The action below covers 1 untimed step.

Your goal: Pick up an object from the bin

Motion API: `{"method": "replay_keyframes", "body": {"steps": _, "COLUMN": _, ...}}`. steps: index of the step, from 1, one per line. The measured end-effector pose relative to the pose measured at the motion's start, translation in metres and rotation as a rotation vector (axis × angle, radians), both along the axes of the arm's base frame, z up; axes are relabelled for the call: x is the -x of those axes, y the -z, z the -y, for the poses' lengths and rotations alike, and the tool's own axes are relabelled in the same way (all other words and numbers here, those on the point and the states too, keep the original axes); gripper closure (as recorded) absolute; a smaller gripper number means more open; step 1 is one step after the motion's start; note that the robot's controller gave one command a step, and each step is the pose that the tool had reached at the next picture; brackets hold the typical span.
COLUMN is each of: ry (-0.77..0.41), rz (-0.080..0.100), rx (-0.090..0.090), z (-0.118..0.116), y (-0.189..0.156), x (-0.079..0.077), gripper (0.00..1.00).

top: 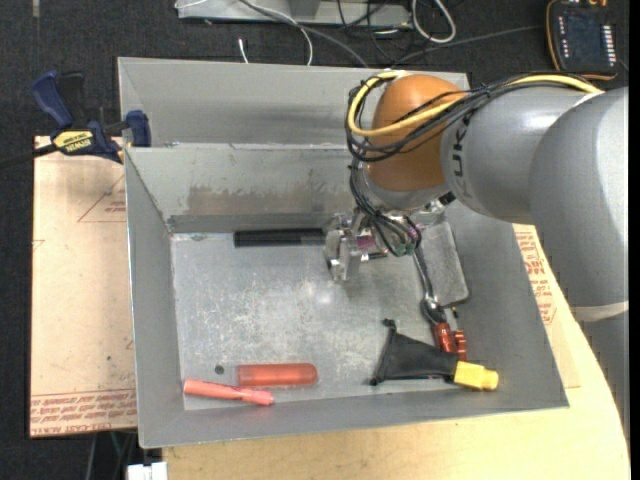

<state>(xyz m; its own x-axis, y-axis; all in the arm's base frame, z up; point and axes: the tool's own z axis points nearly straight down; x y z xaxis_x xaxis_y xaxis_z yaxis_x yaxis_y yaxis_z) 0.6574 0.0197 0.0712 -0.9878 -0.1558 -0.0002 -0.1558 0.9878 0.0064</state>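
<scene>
Gripper (345,253) low over the middle of the bin (150,298), toward the back wall. Whether it is spread or pressed together I cannot tell, since my orange cover (405,133) and cables (362,118) crowd the view of it. Nearest thing: black bar (272,236), lying flat along the foot of the back wall, its near end just beside the gripper on the view's left. Grey plate (445,268) lies on the other side, below my wrist. Front right corner — black wedge (408,358), a yellow piece (478,377) at its outer tip, a small red clip (452,341) just behind. Front left — red cylinder (277,375) and pink stick (228,393) close together, well apart from the gripper.
</scene>
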Motion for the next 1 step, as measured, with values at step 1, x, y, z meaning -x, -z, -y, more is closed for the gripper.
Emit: {"method": "replay_keyframes", "body": {"steps": 1, "ry": 0.000, "rz": -0.013, "rx": 0.000, "z": -0.0003, "y": -0.0168, "x": 0.0040, "gripper": 1.00}}
